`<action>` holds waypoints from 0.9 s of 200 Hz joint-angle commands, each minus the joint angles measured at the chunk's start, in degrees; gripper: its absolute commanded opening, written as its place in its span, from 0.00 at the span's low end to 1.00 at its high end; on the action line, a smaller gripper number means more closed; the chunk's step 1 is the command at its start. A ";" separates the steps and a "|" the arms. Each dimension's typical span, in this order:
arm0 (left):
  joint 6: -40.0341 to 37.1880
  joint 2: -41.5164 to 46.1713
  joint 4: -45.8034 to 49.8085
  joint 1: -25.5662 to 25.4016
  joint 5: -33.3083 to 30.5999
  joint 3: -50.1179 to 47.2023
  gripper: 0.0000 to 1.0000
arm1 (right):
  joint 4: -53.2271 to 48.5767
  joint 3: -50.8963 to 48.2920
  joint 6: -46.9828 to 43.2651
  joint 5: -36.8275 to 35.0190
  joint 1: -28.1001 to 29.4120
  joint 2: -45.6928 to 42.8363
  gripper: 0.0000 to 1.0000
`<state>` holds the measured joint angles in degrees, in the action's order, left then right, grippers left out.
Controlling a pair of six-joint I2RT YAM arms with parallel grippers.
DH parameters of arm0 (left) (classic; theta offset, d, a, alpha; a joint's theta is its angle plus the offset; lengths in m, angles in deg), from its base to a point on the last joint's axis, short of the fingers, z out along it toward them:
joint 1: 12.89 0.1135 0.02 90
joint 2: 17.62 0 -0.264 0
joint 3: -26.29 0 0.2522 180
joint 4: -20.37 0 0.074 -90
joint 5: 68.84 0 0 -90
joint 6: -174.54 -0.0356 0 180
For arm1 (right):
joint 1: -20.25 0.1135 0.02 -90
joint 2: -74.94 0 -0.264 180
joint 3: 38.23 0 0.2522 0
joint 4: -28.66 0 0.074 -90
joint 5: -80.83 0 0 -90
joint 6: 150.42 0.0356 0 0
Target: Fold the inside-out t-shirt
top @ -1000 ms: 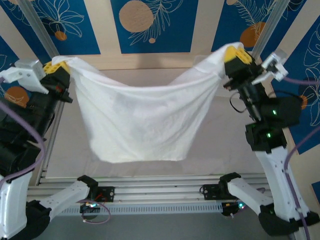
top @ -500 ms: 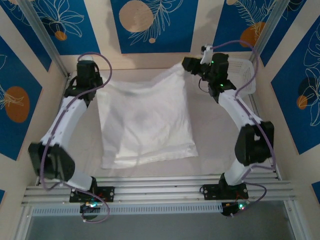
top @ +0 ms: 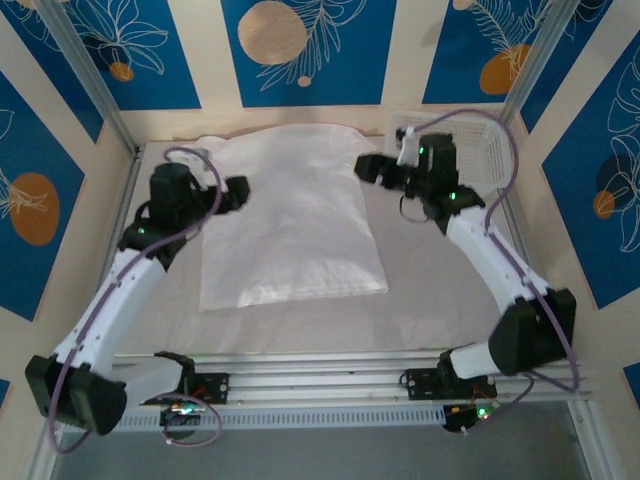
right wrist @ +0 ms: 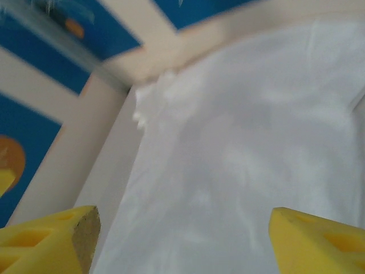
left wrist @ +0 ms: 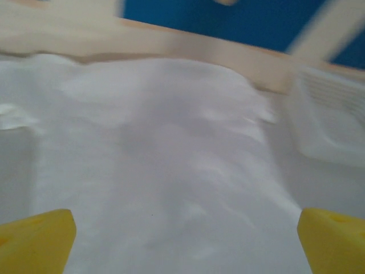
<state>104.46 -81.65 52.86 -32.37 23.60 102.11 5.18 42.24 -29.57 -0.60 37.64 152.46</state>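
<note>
**Shirt flat on the table, both grippers open at its sides**

The shirt (top: 290,220) lies spread out on the middle of the table (top: 430,290). Its straight hem is toward the arms and its wider end reaches the far edge. The body forms a rough rectangle with light wrinkles. At the far left corner the cloth is bunched up against the wall, and the right wrist view shows that same crumpled corner. No tag or patch can be made out.

The left gripper (top: 238,192) sits at the shirt's left edge, toward its far end. In the left wrist view its yellow pads (left wrist: 34,242) stand wide apart, with nothing held and the white cloth spread below and ahead of them.

The right gripper (top: 364,168) is at the shirt's right edge, nearer the far end. Its yellow pads (right wrist: 319,240) are likewise spread wide, with nothing held. Whether either gripper touches the cloth cannot be told.

A white basket (top: 480,150) stands in the far right corner of the table, just beside the right arm and apart from the shirt. Blue patterned panels (top: 300,50) line the walls.
</note>
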 commanded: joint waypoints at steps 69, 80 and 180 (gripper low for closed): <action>-33.08 4.58 -8.53 -24.50 2.31 -20.30 0.99 | -16.74 -26.46 21.93 -19.15 12.34 -2.31 0.70; -34.17 4.14 -9.80 -24.60 3.20 -20.86 0.99 | -15.20 -27.98 25.19 -17.53 11.98 -2.24 0.64; -34.45 2.69 -12.78 -24.63 1.46 -21.86 0.99 | -8.35 -30.59 31.64 -15.52 9.53 0.31 0.54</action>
<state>70.43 -79.20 42.41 -56.68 25.98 81.52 -5.64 12.19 0.09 -16.75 47.69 152.15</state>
